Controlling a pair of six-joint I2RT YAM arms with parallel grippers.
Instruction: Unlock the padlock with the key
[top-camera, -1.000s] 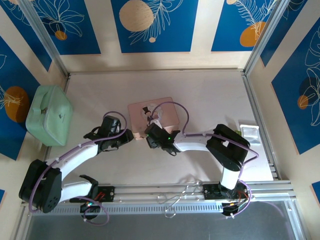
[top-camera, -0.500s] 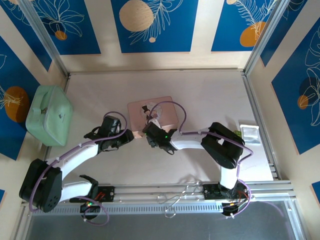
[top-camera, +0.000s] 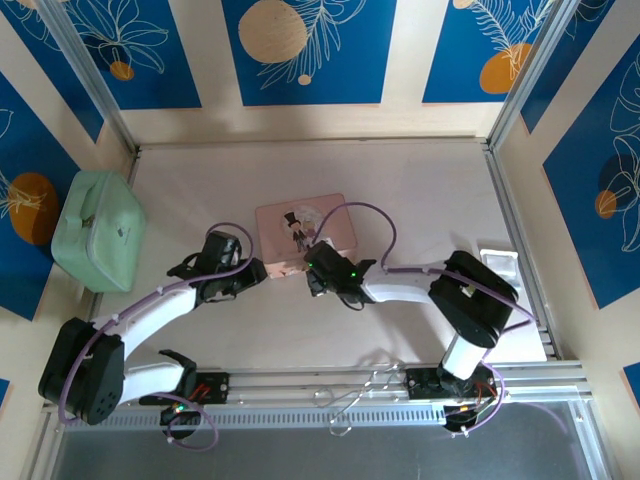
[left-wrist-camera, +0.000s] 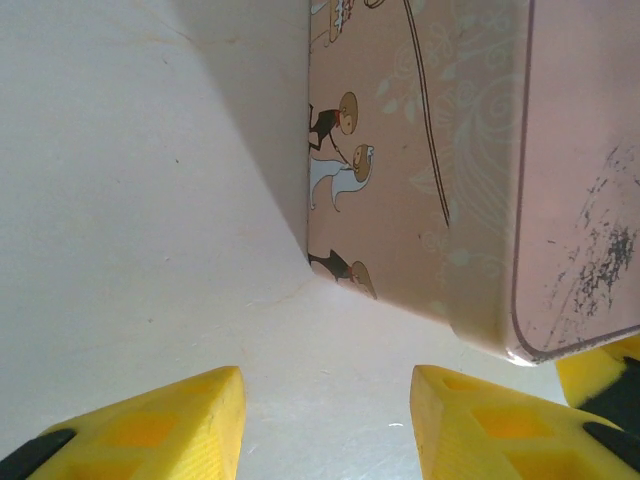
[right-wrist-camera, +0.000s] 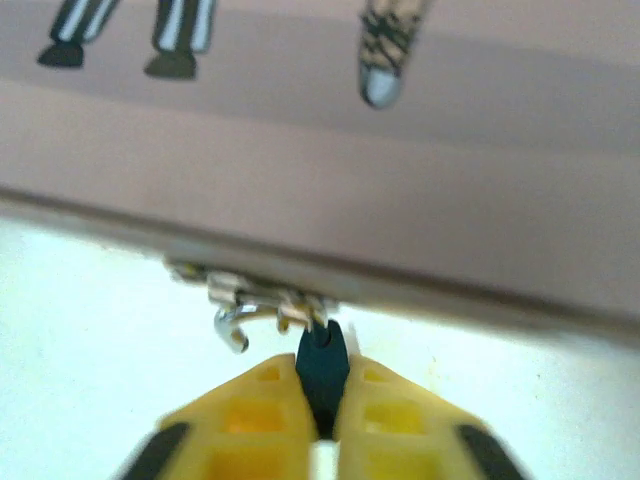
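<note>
In the right wrist view's lower centre, our right gripper (right-wrist-camera: 322, 398) pinches shut on what we take for the padlock (right-wrist-camera: 322, 362) (silvery shackle (right-wrist-camera: 240, 308) hooked just above, under the pink box (right-wrist-camera: 420, 200)). Our left gripper (left-wrist-camera: 326, 405) gapes empty beside that box. We should hold steady, not tug.
</note>
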